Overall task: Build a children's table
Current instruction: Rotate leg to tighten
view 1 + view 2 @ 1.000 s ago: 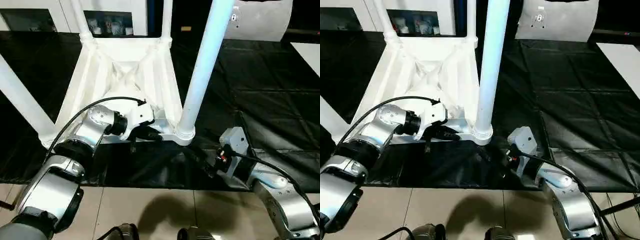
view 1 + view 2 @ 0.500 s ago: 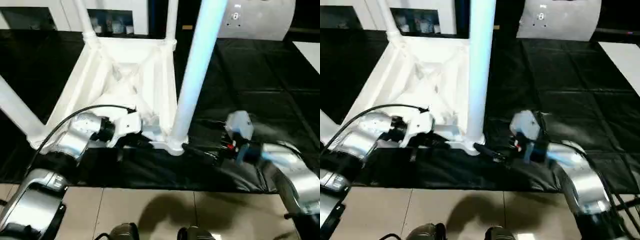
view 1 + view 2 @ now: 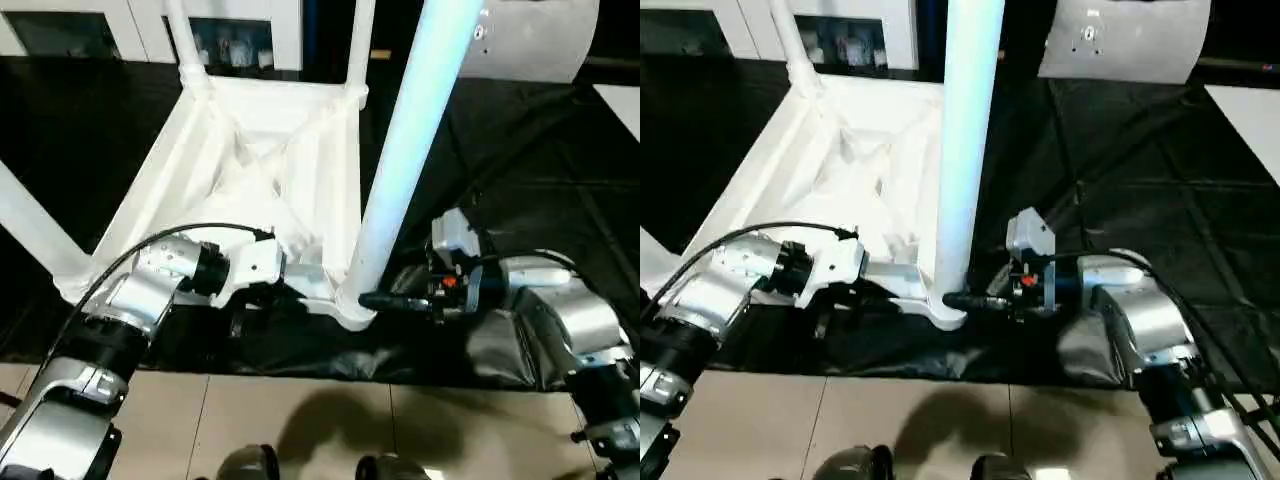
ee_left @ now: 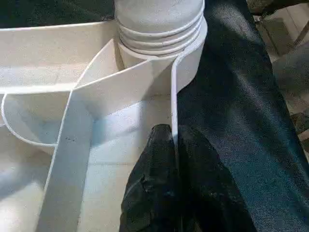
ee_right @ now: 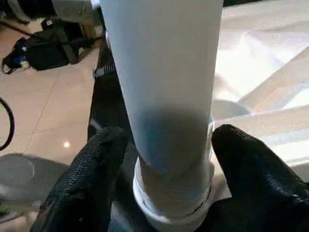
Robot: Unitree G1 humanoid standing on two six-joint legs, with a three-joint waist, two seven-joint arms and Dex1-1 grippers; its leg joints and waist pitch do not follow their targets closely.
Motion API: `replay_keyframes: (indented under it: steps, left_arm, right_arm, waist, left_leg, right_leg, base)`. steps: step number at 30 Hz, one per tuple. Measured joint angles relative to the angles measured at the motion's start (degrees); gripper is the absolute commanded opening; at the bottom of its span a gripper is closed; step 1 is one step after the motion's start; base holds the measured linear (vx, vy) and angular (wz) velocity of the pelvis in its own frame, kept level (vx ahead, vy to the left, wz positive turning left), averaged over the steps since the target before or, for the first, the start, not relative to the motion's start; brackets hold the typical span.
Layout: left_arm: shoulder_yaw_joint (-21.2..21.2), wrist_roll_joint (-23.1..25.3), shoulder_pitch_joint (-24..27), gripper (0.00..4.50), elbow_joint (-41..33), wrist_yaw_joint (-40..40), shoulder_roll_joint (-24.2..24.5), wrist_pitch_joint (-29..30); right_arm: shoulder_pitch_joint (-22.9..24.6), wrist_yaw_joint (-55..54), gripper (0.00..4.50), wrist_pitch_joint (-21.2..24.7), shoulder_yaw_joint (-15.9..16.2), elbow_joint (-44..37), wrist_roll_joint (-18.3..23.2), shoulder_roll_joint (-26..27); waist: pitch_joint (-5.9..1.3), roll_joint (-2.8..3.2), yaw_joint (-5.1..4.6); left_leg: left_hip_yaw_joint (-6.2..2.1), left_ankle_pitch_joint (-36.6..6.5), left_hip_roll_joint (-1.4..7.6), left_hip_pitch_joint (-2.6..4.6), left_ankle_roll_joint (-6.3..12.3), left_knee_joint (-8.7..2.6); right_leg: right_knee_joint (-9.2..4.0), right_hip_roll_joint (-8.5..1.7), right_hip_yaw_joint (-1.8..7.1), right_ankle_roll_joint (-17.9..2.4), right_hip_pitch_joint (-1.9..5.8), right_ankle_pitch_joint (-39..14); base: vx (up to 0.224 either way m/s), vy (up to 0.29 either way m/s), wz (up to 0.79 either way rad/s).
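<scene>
Rim (image 4: 174, 116) pinched — leg (image 5: 164, 92) between fingers (image 5: 91, 179)

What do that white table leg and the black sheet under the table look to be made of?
The leg looks like smooth moulded plastic with a soft sheen; ridged rings show where it enters the corner socket. The black sheet seems a thin, glossy flexible cover, perhaps plastic film or coated cloth: it creases and reflects light.

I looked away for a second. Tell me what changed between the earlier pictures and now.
The right gripper swung in from low on the black mat to the base of the near leg; its jaws now sit either side of the leg, not yet closed on it. The left gripper stayed pinched on the tabletop's rim. All four legs remain upright.
</scene>
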Motion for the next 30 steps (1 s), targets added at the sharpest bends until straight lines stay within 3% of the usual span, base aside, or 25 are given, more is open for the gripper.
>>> replay_keyframes:
  steps: [9, 14, 26, 30]
  left_arm:
    - [0.04, -0.23, -0.18, 0.00, -0.38, -0.50, 0.04, 1.51]
    - [0.11, -0.56, -0.44, 0.00, -0.70, -0.76, 0.29, 2.45]
    - [0.59, -0.67, -0.58, 0.00, -0.61, 0.17, -0.39, 5.12]
    - [0.98, 0.82, -1.83, 0.00, 0.82, 4.58, -2.15, 7.41]
  right_arm:
    - [-3.29, 3.10, 2.26, -2.12, 1.04, 6.09, -1.20, 0.98]
    - [-4.57, 4.37, 1.95, -3.15, 1.01, 8.02, -1.22, 1.57]
    - [-3.72, 2.59, 1.90, -3.18, -0.30, 8.41, -1.45, 3.22]
    - [-0.80, -6.00, 1.90, -1.93, -2.46, 5.58, -2.85, 5.88]
  waist:
    - [0.00, 0.00, 0.16]
    - [0.00, -0.02, 0.20]
    - [0.02, -0.02, 0.05]
    - [0.05, -0.04, -0.32]
  left_leg:
    - [0.02, 0.00, 0.01, -0.18, 0.05, 0.02]
    - [0.10, 0.04, 0.01, -0.65, 0.13, 0.29]
    - [0.37, 0.10, 0.17, -0.55, 0.19, 0.34]
    - [0.63, 0.25, 0.34, -0.39, 0.12, 0.31]
  right_leg:
    - [0.02, 0.00, 0.00, 0.00, -0.17, 0.00]
    - [0.48, -0.04, 0.07, -0.06, -0.76, -0.02]
    - [0.69, -0.05, 0.13, -0.14, -0.84, -0.03]
    - [0.72, -0.05, 0.13, -0.36, -0.75, 0.11]
  base:
    - [0.000, 0.000, 0.00]
    - [0.000, 0.000, 0.00]
    - [0.000, 0.000, 0.00]
    - [0.000, 0.000, 0.00]
